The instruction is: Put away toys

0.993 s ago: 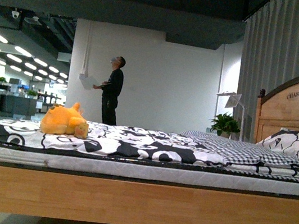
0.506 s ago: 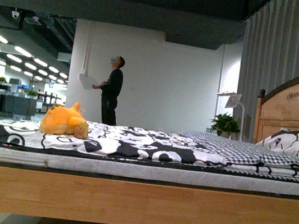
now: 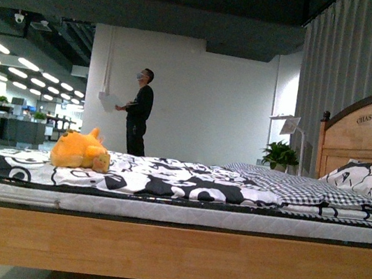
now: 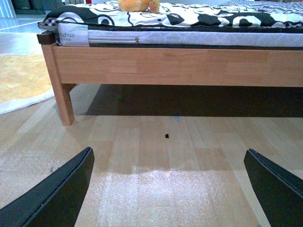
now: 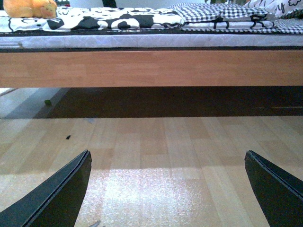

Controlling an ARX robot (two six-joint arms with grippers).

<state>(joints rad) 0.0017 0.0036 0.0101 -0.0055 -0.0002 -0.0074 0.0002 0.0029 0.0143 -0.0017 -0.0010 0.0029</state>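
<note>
Left gripper (image 4: 168, 150) and right gripper (image 5: 166, 152) hang low before the bed (image 3: 168, 250), jaws spread wide, empty. The plush toy (image 3: 79, 151) lies at the bed's foot end, unmoved. Only the man (image 3: 139, 111) beyond the bed shifts his head, so the task remains unstarted.

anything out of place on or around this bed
The fuzzy orange-yellow plush toy lies loose on the black-and-white patterned bedspread, at the end away from the patterned pillow. A small dark speck sits on the pale wooden floor. Nothing looks spilled or damaged.
</note>
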